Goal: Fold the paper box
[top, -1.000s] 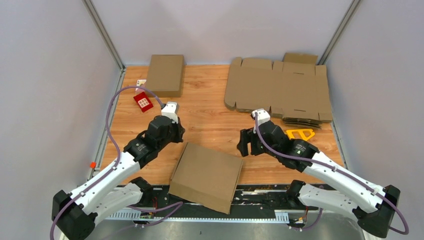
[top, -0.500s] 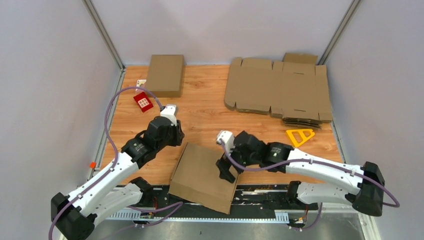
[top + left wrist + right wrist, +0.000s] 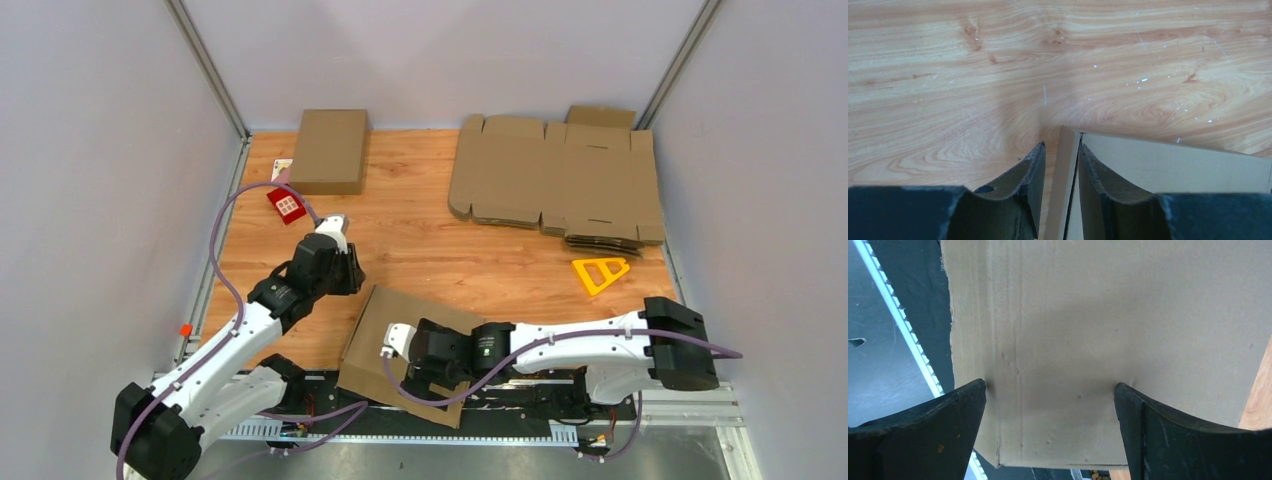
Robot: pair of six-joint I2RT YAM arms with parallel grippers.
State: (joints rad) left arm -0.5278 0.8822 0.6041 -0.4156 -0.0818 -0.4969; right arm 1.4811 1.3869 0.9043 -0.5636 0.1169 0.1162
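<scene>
The black two-finger gripper (image 3: 1049, 387) is spread wide open. The flat brown cardboard box (image 3: 1128, 300) lies right under it, between its fingers.

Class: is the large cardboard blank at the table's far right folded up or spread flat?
Spread flat: the blank lies with panels and flaps open on the table.

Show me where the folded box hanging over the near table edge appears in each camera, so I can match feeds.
Top external: folded box at bottom centre, overhanging the near edge.
Left wrist: its corner at lower right, one edge between the left fingers.
Right wrist: it fills most of the frame, between the spread right fingers.
Shared landmark: the wooden tabletop, visible in all three views.
</scene>
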